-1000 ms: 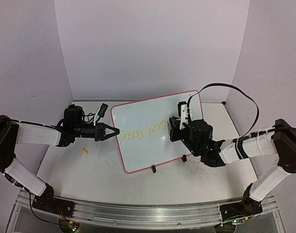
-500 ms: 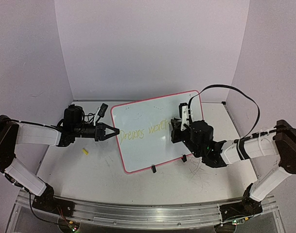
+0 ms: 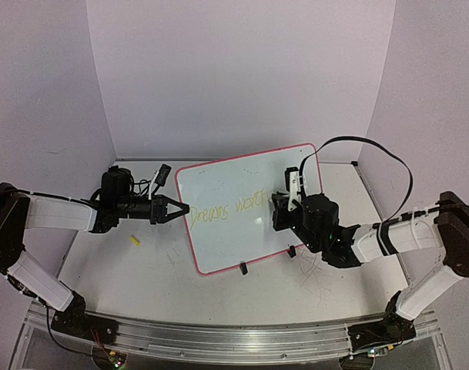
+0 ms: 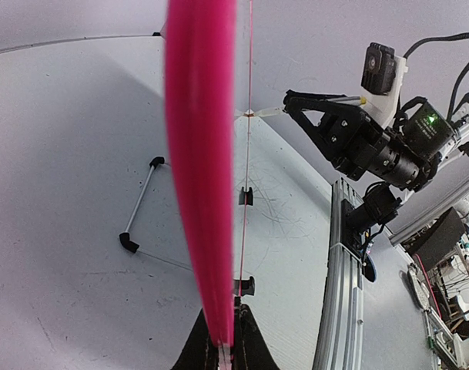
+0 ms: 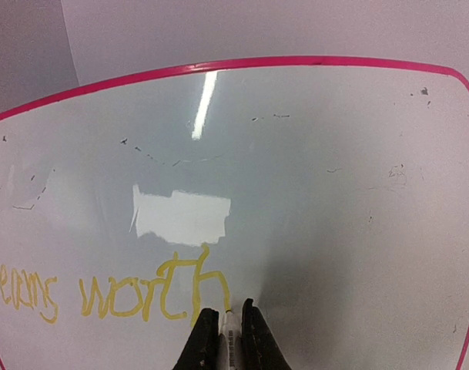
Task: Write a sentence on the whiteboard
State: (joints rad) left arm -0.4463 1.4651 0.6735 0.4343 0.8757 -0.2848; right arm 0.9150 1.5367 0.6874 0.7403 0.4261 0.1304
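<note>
Holding the whiteboard (image 3: 234,239) by its left edge, the left gripper (image 3: 182,208) is pressing its 2 fingers shut onto the pink rim (image 4: 202,169), which the left wrist view is showing edge-on. The board is standing tilted near the middle of the table (image 3: 142,277), resting on small black legs (image 3: 242,268). The right gripper (image 5: 229,314) is gripping a marker (image 5: 229,339) between its nearly closed fingers. The marker tip is touching the board face just right of the letter "h". The sentence (image 5: 149,293) is running in 1 line of thin yellow letters across the middle of the board, and it is reading "Dreams worth". A small yellow piece (image 3: 134,240) is lying on the table, left of the board and apart from it; I cannot tell what it is.
</note>
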